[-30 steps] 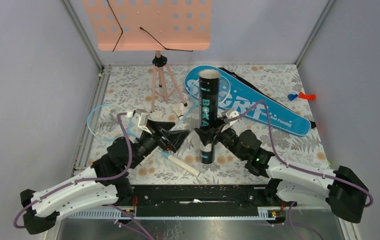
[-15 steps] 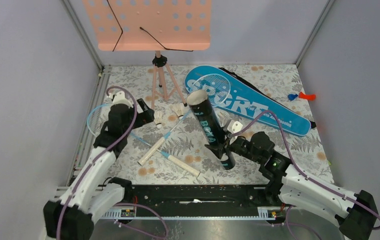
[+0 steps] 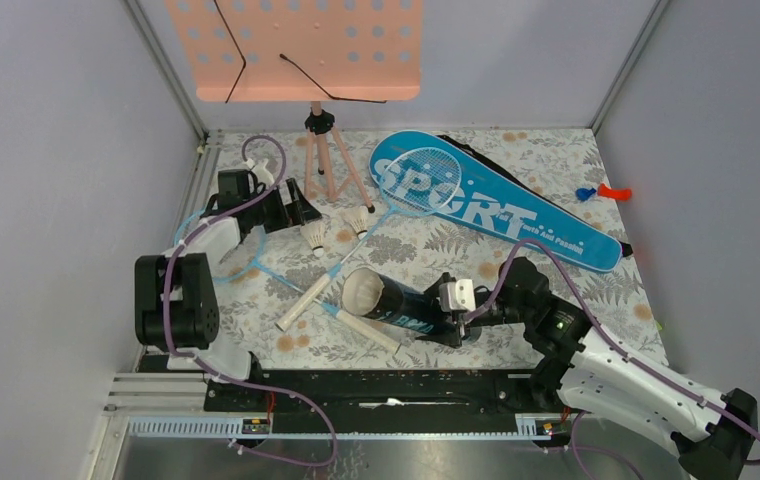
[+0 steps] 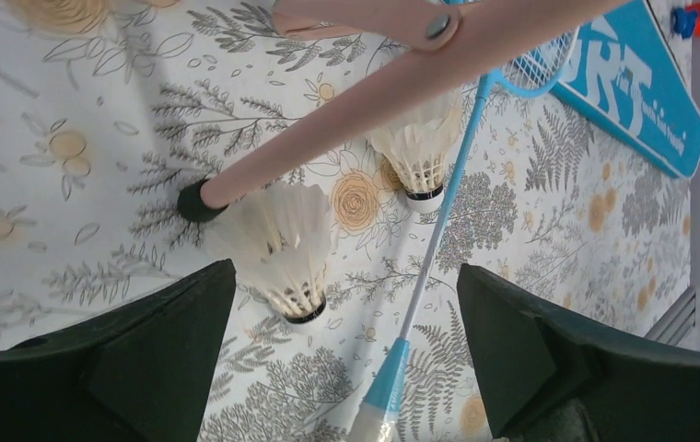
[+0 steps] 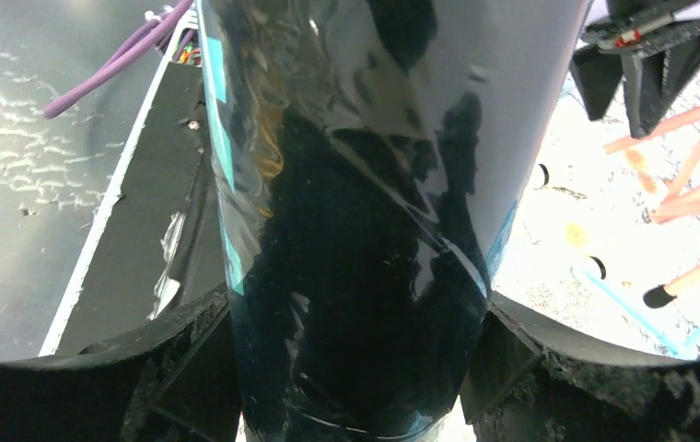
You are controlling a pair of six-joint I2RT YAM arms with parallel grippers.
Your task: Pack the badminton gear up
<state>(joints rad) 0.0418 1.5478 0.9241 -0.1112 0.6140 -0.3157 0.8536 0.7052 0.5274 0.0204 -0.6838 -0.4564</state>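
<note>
The long black lettered tube (image 3: 396, 306) is tipped over low above the table, its open mouth pointing left. My right gripper (image 3: 453, 320) is shut on it near its closed end; in the right wrist view the tube (image 5: 365, 230) fills the gap between the fingers of that gripper (image 5: 355, 368). My left gripper (image 3: 301, 211) stands open at the back left, just behind a white shuttlecock (image 3: 314, 236) (image 4: 282, 249). A second shuttlecock (image 3: 358, 220) (image 4: 420, 152) lies a little to the right. Two light-blue rackets cross mid-table, pale handles (image 3: 301, 304) (image 3: 368, 331) near the tube's mouth. One racket head rests on the blue "SPORT" bag (image 3: 526, 220).
The peach music stand (image 3: 311, 45) stands at the back on its tripod (image 3: 321, 160); one leg (image 4: 374, 92) passes right above the near shuttlecock. A small red and blue thing (image 3: 601, 192) lies at the far right. Grey walls close in left, right and back.
The tube went from upright to tipped over leftward in my right gripper. My left arm swung from the table's middle to the back left, next to the shuttlecocks, still open.
</note>
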